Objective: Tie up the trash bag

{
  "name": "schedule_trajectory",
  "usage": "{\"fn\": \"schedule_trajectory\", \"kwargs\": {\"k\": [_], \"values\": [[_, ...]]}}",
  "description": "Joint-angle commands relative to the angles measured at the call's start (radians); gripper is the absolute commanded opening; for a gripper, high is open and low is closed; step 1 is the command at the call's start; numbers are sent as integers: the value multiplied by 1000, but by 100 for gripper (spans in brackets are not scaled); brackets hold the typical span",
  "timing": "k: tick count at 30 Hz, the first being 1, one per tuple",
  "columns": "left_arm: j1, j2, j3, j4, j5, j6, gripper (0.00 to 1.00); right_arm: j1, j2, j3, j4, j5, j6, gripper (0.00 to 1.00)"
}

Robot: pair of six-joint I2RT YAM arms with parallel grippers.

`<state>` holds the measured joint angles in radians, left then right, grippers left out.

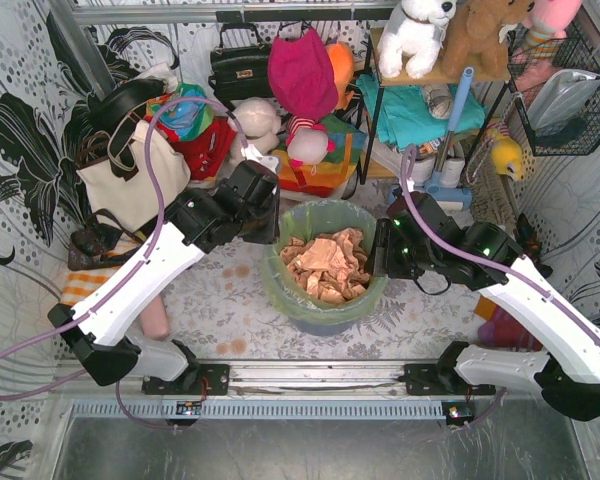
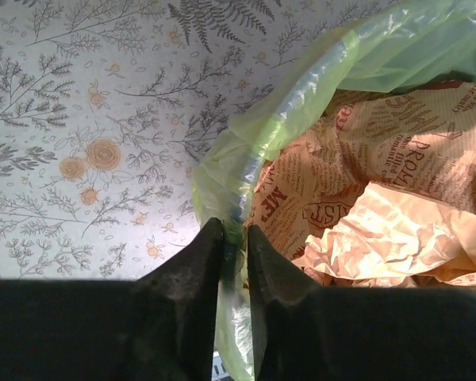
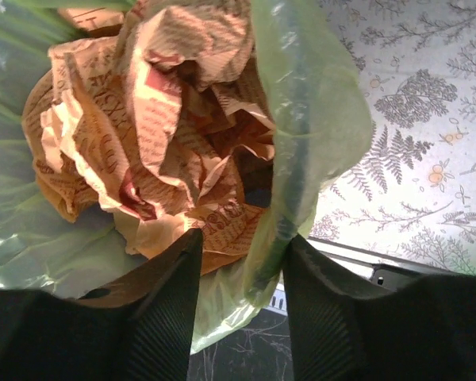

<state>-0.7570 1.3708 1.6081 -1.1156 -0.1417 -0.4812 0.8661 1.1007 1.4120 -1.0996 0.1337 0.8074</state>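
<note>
At the left, the left gripper (image 2: 234, 232) straddles the rim of the trash bag (image 1: 325, 218) between the arms, jaws barely apart, pinch unclear to us; the right gripper (image 3: 239, 238) stands spread around the opposite rim; crumpled paper (image 1: 327, 262) hides the bag's depths.

Arms reach forward, angled inward. Left gripper (image 2: 234, 232) jaws slightly parted; right gripper (image 3: 239, 240) jaws wider apart.

Lime-green trash bag (image 1: 318, 212), tan printed paper (image 1: 325, 258)
</note>
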Motion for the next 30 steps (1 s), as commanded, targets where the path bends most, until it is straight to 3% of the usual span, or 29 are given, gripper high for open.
{"fn": "schedule_trajectory", "kwargs": {"k": [1,7,14,18,22,25,30], "values": [[-4,-8,45,140,56,-15,29,21,0,64,113,-36,-25,48],[56,-44,61,139,64,-16,37,20,-2,169,31,133,-68,56],[97,-77,34,140,55,-24,38,19,-26,228,3,316,-120,65],[121,-103,-6,142,48,-44,39,19,-27,262,-55,425,-125,65],[171,-189,-156,178,69,-117,40,7,-42,225,-74,491,-125,63],[216,-269,-313,233,123,-172,41,-102,-59,151,-26,426,-179,63],[275,-377,-561,353,231,-242,41,-426,-52,-12,112,84,-321,64]]}}
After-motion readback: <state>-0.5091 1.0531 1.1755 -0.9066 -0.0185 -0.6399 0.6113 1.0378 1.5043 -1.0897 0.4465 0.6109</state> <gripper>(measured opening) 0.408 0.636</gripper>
